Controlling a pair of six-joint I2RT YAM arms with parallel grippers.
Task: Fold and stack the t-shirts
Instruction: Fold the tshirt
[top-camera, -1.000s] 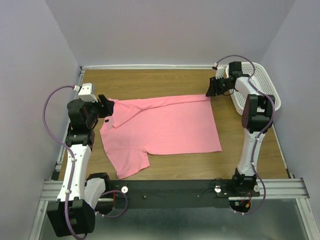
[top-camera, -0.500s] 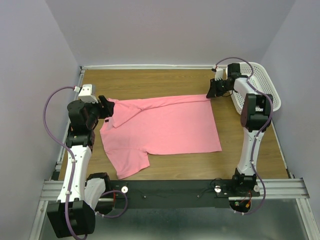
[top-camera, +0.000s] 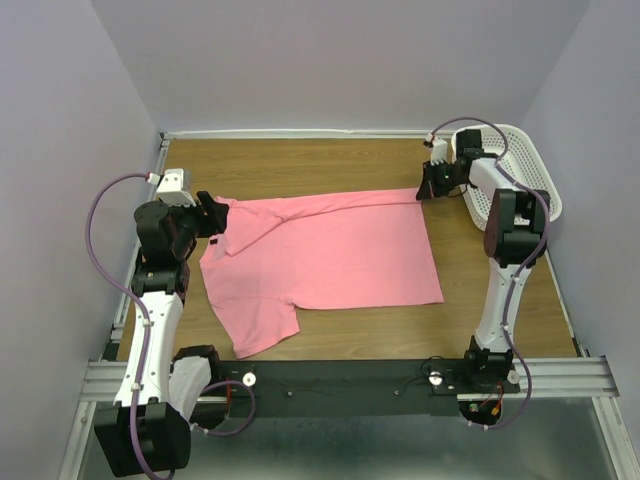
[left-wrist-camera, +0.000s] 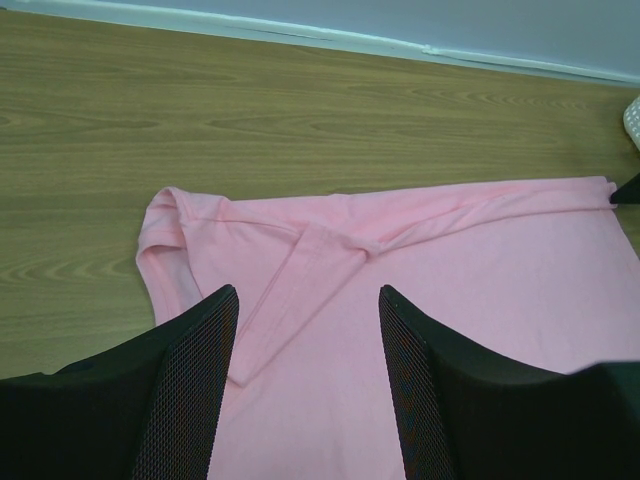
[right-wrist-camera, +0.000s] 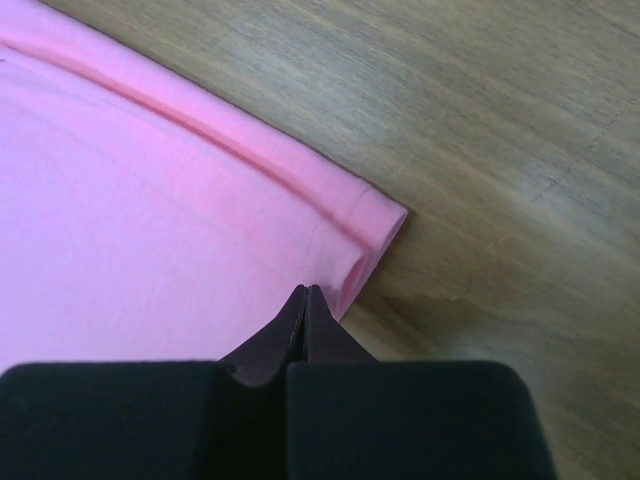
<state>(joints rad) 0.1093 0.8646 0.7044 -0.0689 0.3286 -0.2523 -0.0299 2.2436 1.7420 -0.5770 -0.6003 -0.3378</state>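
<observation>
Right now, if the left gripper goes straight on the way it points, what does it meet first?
Most likely the pink t-shirt, at the folded part lying ahead of the left gripper between its open jaws; how far below is unclear.

a: any writing, labels or numbers you can read?
b: none. the t-shirt (top-camera: 330, 255) is plain cloth in every view.
a: the basket (top-camera: 535, 165)?
b: too small to tell, nothing legible there.
</observation>
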